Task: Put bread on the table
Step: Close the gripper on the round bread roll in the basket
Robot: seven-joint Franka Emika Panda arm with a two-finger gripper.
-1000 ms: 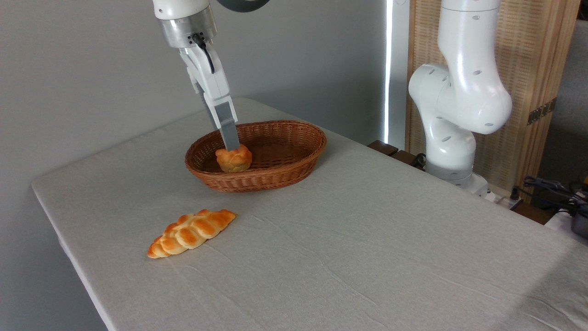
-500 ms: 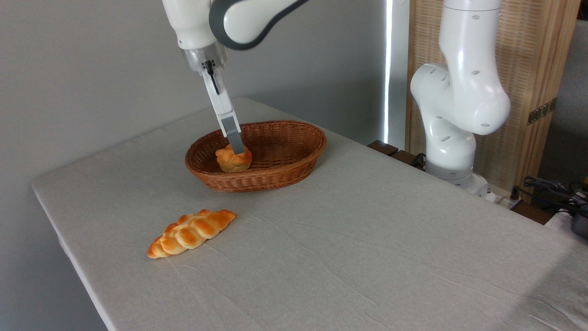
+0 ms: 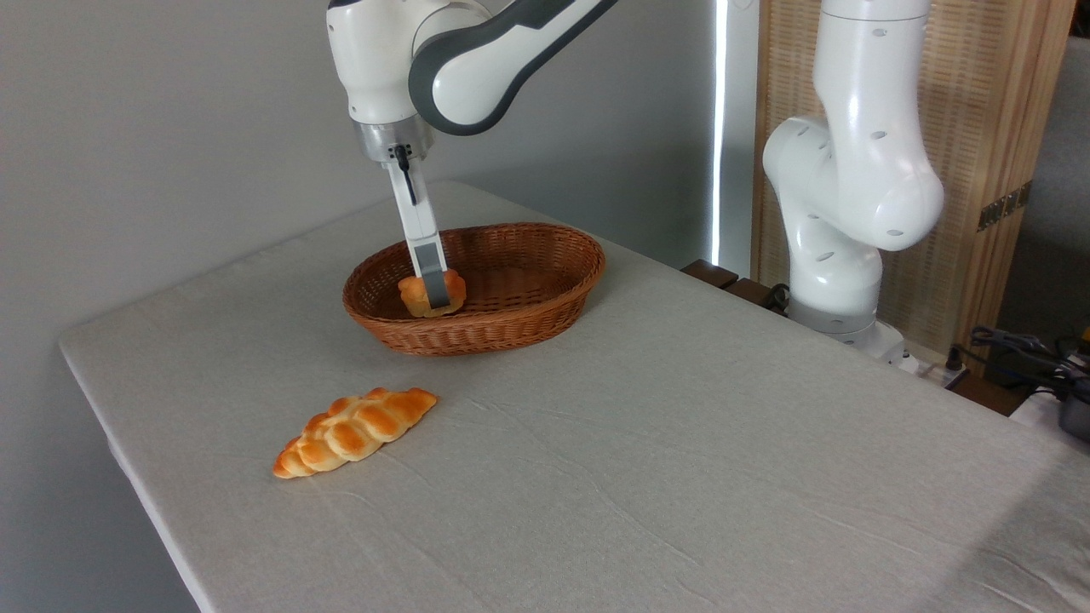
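Inside the oval brown wicker basket (image 3: 511, 281), your gripper (image 3: 436, 298) straddles the small round golden-orange knotted bun (image 3: 417, 295) from directly above; whether it is clenched, you cannot tell.

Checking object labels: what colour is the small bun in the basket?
Golden-orange with a paler base, clearest in the fixed camera view.

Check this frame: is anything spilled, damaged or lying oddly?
Nothing stands out. The round bun sits in the wicker basket with the gripper down around it, the braided loaf lies flat on the table, whose cloth is only slightly wrinkled.
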